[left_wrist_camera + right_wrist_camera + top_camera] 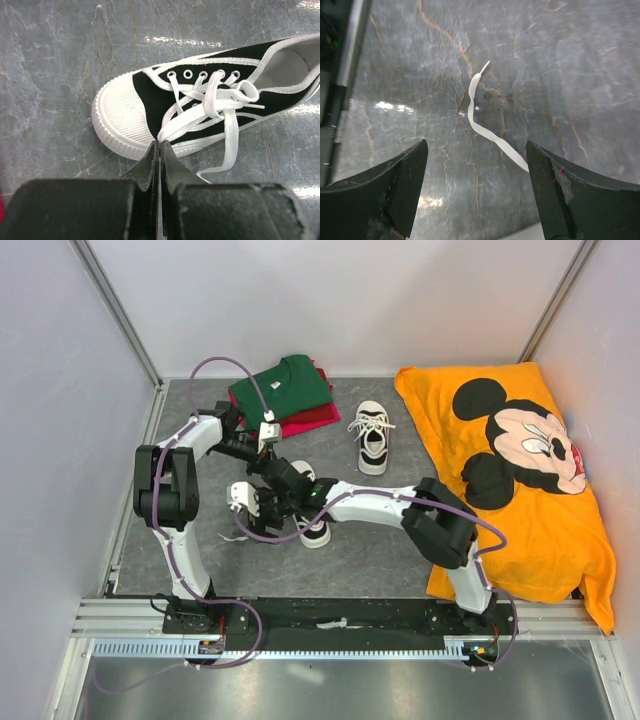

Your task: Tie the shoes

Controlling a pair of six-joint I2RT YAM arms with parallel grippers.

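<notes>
- On the grey table point(360, 560) you have two shoes: the near shoe point(150, 95) lies in the middle under both wrists, and the second shoe point(372, 437) sits well apart, farther back
- On the near shoe you can count five eyelets along one side, with its white laces in loose loops across them
- Your left claw point(159, 147) has its two fingers pressed together just beside the sole, next to the toe cap; a lace loop runs up to the tips, and you cannot tell whether it is pinched
- Your right claw point(476, 150) stands wide apart, holding nothing, over one lace end point(480, 125) lying on bare table
- Farther out: two folded garments at the back left, a green shirt point(285, 388) on a red garment point(312, 418), and one orange cloth point(520, 530) with a cartoon mouse along the right
</notes>
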